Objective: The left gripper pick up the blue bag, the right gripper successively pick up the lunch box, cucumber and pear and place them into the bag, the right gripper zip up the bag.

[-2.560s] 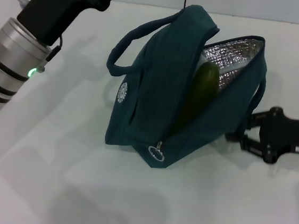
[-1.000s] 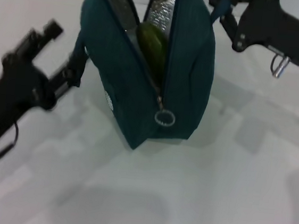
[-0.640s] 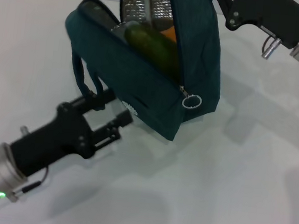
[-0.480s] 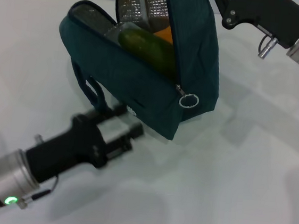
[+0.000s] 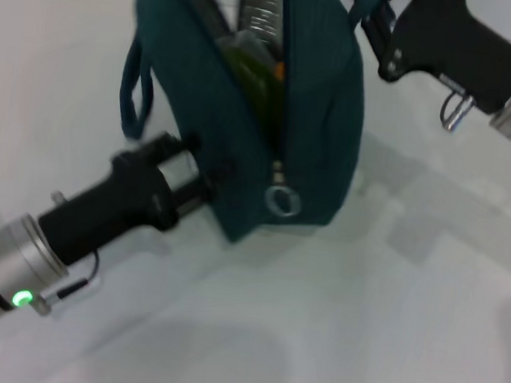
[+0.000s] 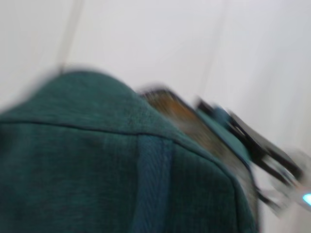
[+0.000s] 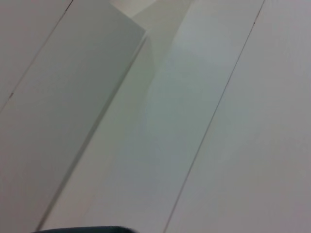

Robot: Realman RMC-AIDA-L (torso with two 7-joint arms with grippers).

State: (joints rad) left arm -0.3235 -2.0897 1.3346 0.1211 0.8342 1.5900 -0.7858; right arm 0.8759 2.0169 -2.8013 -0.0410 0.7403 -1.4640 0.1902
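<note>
The blue bag (image 5: 318, 116) stands tipped up at the top middle of the head view, its mouth open and its zip ring pull (image 5: 280, 201) hanging at the near end. Inside show the green cucumber (image 5: 251, 63) and an orange bit of the pear (image 5: 279, 69). The lunch box is hidden. My left gripper (image 5: 205, 170) presses against the bag's near side, below a loop handle (image 5: 136, 97). My right gripper (image 5: 376, 17) is shut on the other handle at the bag's top. The left wrist view is filled by the bag (image 6: 97, 170), with the right gripper (image 6: 252, 145) beyond it.
A white table (image 5: 378, 332) lies under everything, with bare surface in front and to the right of the bag. The right wrist view shows only white wall panels and a sliver of teal fabric (image 7: 82, 230).
The bag has swung from lying tilted to standing more upright. My left gripper has moved down against the bag's side. The right gripper keeps its hold on the handle.
</note>
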